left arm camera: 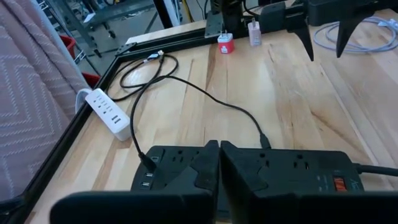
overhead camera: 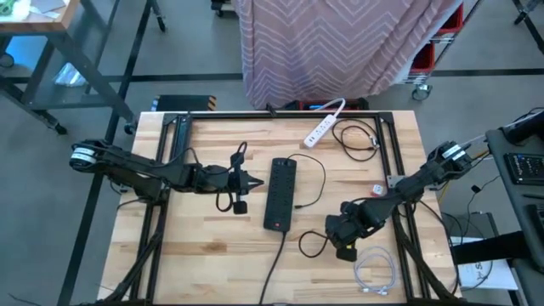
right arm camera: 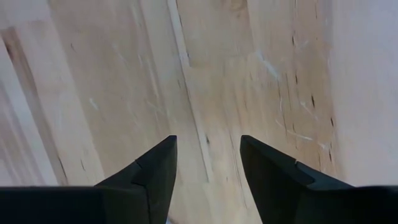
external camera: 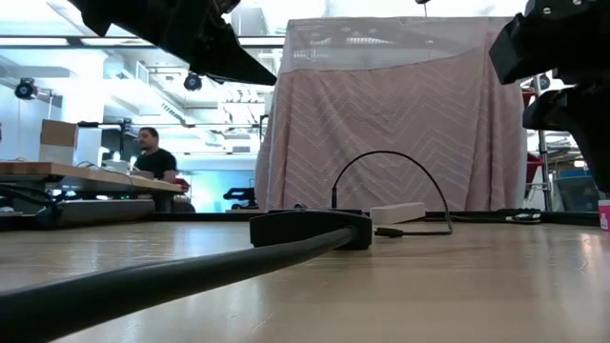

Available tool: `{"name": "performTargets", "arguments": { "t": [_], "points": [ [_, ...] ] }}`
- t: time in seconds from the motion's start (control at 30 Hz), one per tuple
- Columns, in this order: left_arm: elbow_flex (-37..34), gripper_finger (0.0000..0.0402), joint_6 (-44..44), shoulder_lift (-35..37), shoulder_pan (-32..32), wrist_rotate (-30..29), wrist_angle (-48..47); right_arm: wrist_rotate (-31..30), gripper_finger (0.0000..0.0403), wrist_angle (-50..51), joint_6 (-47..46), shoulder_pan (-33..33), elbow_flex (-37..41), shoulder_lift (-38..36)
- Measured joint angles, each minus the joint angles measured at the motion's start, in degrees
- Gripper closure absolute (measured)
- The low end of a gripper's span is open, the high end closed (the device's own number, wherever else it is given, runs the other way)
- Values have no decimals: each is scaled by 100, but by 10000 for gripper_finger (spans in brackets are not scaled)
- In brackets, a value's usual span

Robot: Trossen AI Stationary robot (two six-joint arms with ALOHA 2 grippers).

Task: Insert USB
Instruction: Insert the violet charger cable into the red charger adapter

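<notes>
My left hand (overhead camera: 255, 181) hovers with fingers together just beside the black power strip (overhead camera: 280, 194) mid-bench; a thin black USB cable (overhead camera: 316, 183) already runs into it. My right hand (right arm camera: 205, 165), fingers apart, faces bare bench (right arm camera: 211, 68). I judge a careless reach could snag that cable.

black power strip (left arm camera: 261, 171) part-hidden behind tool fingers (left arm camera: 199, 171)
</notes>
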State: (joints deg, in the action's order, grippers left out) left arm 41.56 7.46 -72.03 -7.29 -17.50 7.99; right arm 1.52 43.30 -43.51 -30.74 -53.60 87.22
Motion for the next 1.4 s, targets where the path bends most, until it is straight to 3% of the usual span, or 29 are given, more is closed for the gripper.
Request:
{"name": "performTargets", "arguments": {
  "t": [0.63,0.87,1.07,1.4],
  "points": [
    [-1,394,3,2,2,-4,2,6,238,-292,-13,0,0,0],
    [-2,400,368,2,0,-7,4,69,256,-548,-569,2,0,0],
    [4,398,679,2,0,-7,85,664,275,-620,-1031,-100,0,22],
    [359,400,18,2,0,2,104,759,283,-1071,-1725,-757,-56,292]
  ]
}}
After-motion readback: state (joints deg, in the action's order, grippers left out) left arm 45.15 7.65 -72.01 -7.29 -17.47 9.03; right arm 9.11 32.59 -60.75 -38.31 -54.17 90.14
